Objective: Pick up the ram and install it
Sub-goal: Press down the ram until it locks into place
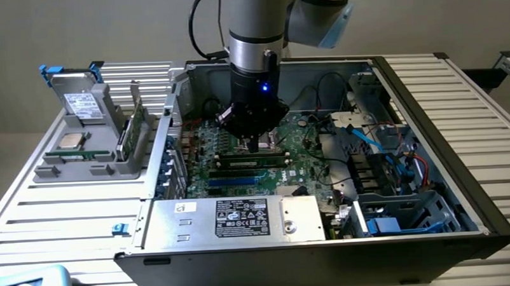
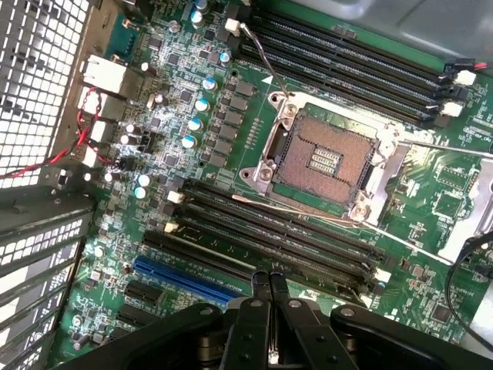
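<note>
One gripper (image 2: 269, 287) hangs inside the open computer case (image 1: 460, 174), its fingers pressed together with nothing between them, just above the memory slots (image 2: 285, 231) beside the empty processor socket (image 2: 327, 158). From the socket, the ram (image 1: 132, 131) stands well apart, outside the case toward the exterior view's left, upright on edge in a grey holder (image 1: 90, 164) on the tabletop (image 1: 54, 220). Its label and the power supply sticker (image 1: 240, 218) cannot be read.
</note>
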`<action>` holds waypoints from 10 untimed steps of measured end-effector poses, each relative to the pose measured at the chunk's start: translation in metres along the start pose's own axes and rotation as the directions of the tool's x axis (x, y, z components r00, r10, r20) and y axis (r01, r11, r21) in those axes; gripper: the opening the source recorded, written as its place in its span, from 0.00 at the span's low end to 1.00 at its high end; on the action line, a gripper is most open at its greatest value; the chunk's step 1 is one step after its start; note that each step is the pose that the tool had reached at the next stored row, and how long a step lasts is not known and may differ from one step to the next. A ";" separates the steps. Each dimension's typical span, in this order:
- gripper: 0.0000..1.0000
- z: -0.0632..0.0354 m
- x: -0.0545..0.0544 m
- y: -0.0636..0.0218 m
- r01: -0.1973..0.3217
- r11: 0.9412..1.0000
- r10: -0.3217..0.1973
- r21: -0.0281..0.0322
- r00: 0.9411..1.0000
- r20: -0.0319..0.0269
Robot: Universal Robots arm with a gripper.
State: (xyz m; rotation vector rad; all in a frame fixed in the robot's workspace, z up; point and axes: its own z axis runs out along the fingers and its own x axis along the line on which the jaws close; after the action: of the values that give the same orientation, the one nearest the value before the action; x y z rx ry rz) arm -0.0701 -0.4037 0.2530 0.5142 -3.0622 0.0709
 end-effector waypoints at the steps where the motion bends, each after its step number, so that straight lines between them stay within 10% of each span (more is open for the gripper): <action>1: 0.11 0.0000 0.000 0.0000 -0.009 1.000 0.009 0.002 1.000 0.001; 10: 0.11 0.0000 0.000 0.0000 -0.113 0.994 0.113 0.001 0.994 0.006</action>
State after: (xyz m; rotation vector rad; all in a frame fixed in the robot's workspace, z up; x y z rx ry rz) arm -0.0701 -0.4037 0.2530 0.3419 -3.0947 0.0753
